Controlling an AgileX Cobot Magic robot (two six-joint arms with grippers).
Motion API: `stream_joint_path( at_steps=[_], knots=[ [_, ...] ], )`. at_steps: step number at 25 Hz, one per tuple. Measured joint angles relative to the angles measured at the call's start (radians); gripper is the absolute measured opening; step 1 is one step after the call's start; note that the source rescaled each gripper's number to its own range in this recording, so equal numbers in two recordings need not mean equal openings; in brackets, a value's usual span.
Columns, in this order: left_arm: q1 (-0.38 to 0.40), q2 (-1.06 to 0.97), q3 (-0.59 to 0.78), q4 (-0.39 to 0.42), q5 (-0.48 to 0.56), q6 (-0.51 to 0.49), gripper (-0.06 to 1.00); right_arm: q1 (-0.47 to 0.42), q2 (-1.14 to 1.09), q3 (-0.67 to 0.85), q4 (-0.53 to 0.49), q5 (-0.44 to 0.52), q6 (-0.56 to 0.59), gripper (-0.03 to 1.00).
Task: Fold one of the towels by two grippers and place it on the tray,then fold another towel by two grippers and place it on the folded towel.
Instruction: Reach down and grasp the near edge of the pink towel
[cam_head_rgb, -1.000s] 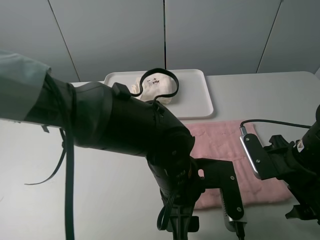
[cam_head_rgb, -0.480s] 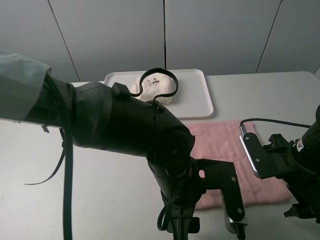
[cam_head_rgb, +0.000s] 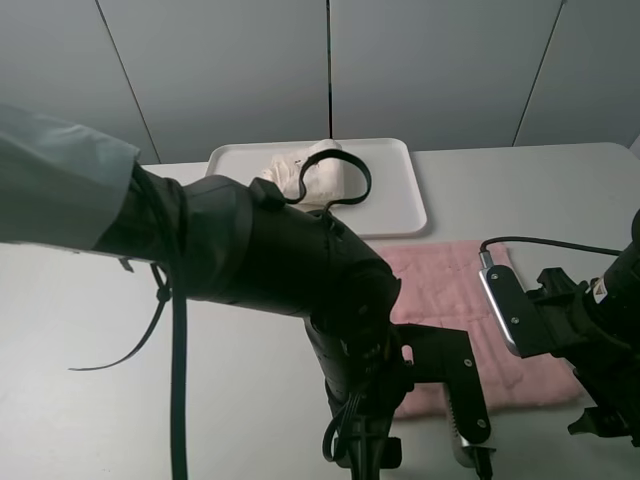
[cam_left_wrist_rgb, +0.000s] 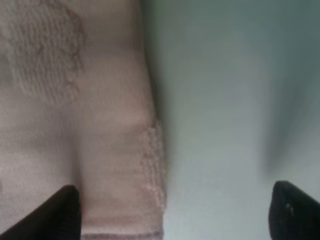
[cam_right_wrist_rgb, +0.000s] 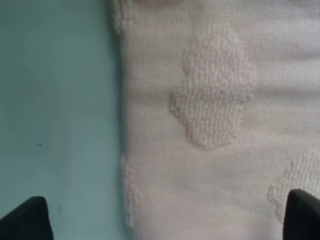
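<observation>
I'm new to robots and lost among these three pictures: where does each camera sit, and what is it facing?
High camera: above and behind the arms, looking down at the table, tray and pink towel; left arm and right arm show.
Left wrist camera: on the left arm, facing down at the towel's edge; the open left hand shows.
Right wrist camera: likewise on the right arm; the open right hand shows.
All three share the pink towel.

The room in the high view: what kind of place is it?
Likely a robot test lab: a bare white table, plain grey wall panels, and a black robot arm over a pink towel.
</observation>
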Motion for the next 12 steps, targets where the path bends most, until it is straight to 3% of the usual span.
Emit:
stream_joint_path(
  at_steps=[12],
  knots=[
    [0.0, 0.025, -0.007, 0.004, 0.013, -0.013, 0.97, 0.0, 0.0, 0.0, 0.0, 0.0, 0.0, 1.0]
  ],
)
